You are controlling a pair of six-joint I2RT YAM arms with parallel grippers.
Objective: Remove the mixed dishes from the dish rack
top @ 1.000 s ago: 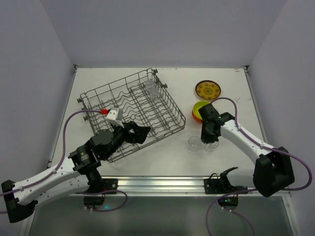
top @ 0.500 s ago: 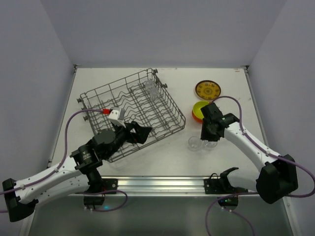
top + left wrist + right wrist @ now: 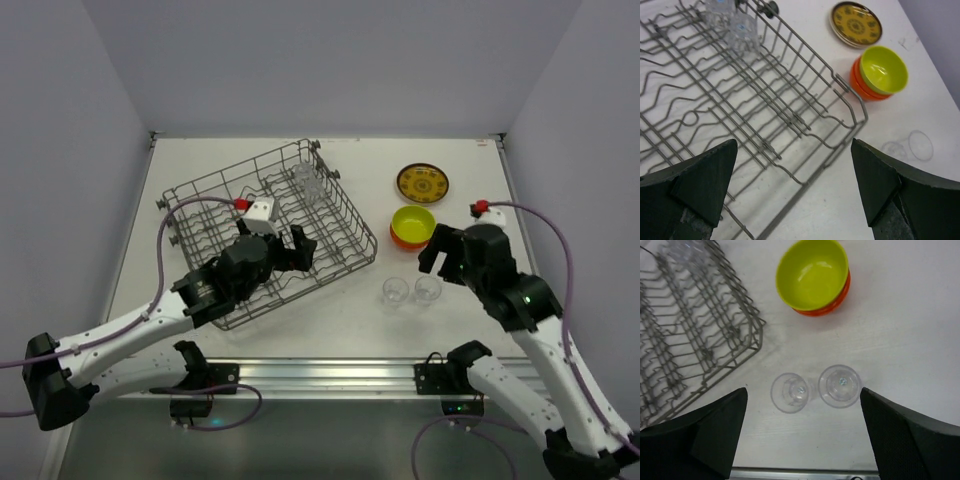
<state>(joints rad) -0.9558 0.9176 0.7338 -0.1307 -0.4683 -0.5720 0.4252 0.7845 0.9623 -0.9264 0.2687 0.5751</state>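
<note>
The grey wire dish rack (image 3: pixel 345 205) sits left of centre, and two clear glass cups stand in its far corner. My left gripper (image 3: pixel 290 252) hovers open over the rack's near right part with nothing between its fingers. In the left wrist view the dish rack (image 3: pixel 790 75) and its glass cups (image 3: pixel 737 27) lie ahead. Two clear glass cups (image 3: pixel 396 291) (image 3: pixel 428 288) stand side by side on the table. My right gripper (image 3: pixel 446 256) hangs open above them, holding nothing, and the right wrist view shows both cups (image 3: pixel 791 392) (image 3: pixel 840 385) below.
A lime-yellow bowl (image 3: pixel 413 220) is nested in an orange bowl (image 3: pixel 399 238) right of the rack. A brown-gold patterned plate (image 3: pixel 422 183) lies behind them. A metal rail (image 3: pixel 330 375) runs along the table's near edge, and walls close in the left, right and back.
My right gripper opened, let go of the right-hand glass cup and drew up and back to the right. My left gripper moved farther over the rack.
</note>
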